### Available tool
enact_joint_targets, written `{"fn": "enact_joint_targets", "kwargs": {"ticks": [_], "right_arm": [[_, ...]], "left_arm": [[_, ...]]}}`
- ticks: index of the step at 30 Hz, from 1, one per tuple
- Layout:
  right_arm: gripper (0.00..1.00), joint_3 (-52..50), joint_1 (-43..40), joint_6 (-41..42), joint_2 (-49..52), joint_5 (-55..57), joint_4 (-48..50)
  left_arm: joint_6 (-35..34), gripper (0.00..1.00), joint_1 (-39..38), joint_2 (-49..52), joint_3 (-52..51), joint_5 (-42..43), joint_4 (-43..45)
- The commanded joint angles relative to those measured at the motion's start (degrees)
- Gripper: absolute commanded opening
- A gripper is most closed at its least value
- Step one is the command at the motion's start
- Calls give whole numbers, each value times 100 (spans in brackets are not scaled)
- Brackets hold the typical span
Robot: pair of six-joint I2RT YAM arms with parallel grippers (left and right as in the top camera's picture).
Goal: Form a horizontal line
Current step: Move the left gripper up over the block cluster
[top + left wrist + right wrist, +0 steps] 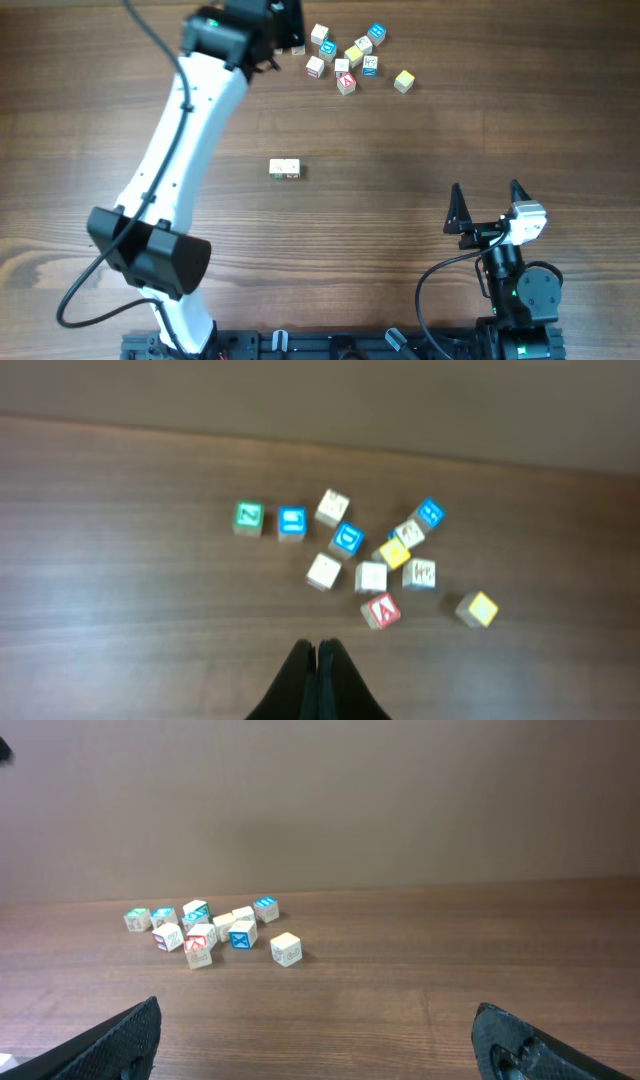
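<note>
1. The horizontal line (285,169) is a short one: two pale cubes set edge to edge, side by side, at the centre of the overhead frame. Small red and green marks show on their faces. It lies well apart from both grippers.
2. The left gripper (317,660) is clenched. In its wrist view the two dark fingers press together at the bottom centre, with nothing between them. It hangs over the table (120,120) just below the scatter in that frame, and no cube touches it.
3. The loose cubes (345,55) lie scattered at the top centre of the overhead frame, just right of the left arm's wrist. In the left wrist view a green cube (248,517) and a blue cube (291,522) sit side by side at the left of the group. A red "A" cube (381,610) is the one nearest the fingers, and a yellow cube (477,608) lies off to the right, apart from the rest.
4. The right gripper (486,192) sits at the lower right of the overhead frame — jaws spread wide, holding nothing. In its own wrist view its fingers show in the two bottom corners, and the scatter lies far off at the middle left.
</note>
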Motion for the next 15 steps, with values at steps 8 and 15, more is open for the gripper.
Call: {"fn": "enact_joint_targets", "kwargs": {"ticks": [8,15], "right_arm": [[100,-7,-17,-33,-15,-96,17],[100,-7,-17,-33,-15,-96,17]], "left_arm": [[649,4,949,127,1191,1207,101],[649,4,946,863,1191,1202,857]]}}
